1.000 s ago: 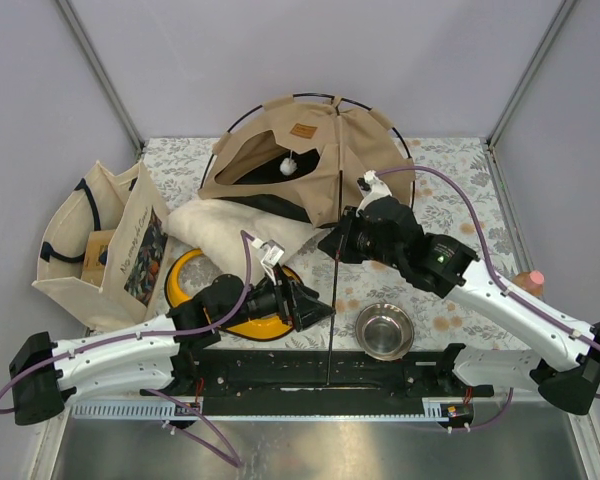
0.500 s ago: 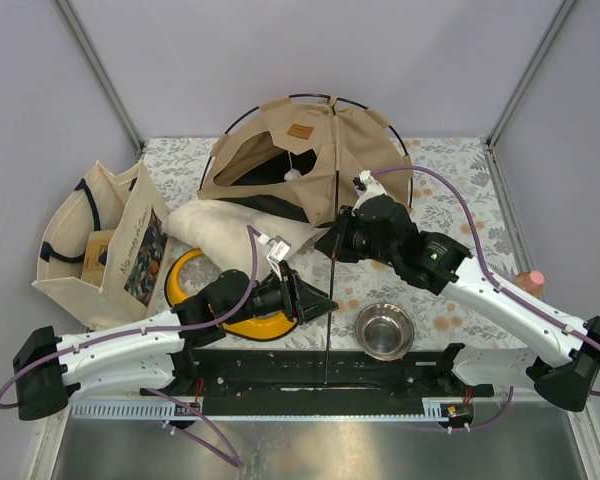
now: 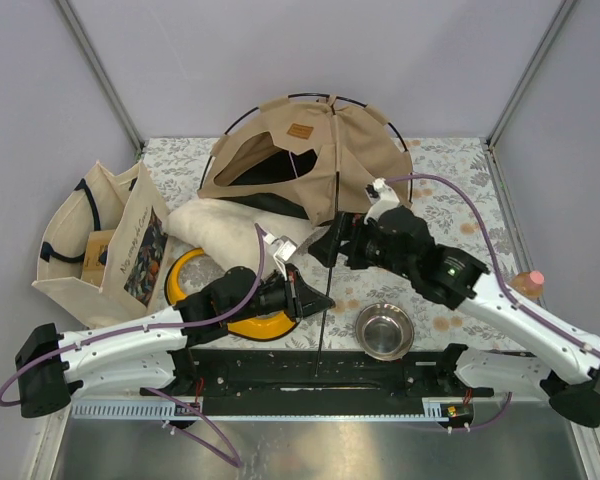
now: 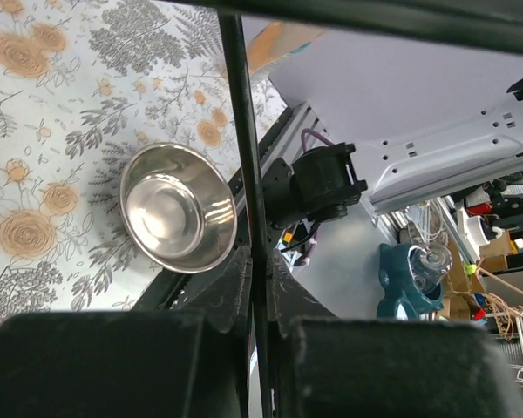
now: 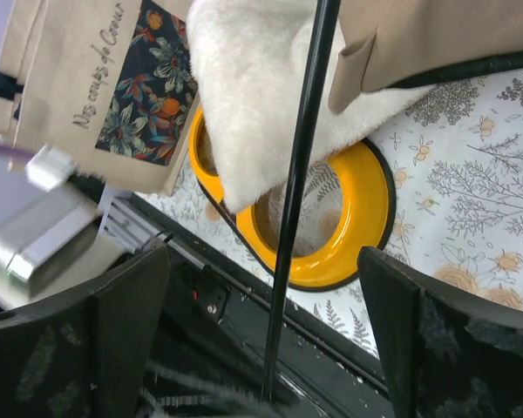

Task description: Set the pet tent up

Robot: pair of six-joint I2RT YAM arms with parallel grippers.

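The pet tent stands at the tabletop's 12 o'clock side. One thin black pole runs from it toward 6 o'clock. The left claw is clamped on that pole. The right claw, spread apart, straddles it just beyond. A steel bowl lies at the left claw's 4 o'clock.

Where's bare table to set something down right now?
Best patch: far right, between the tent and the right wall, behind the right arm. A smaller strip lies right of the steel bowl. Left is crowded: bag, cushion, yellow dish. Centre holds both arms and the pole.
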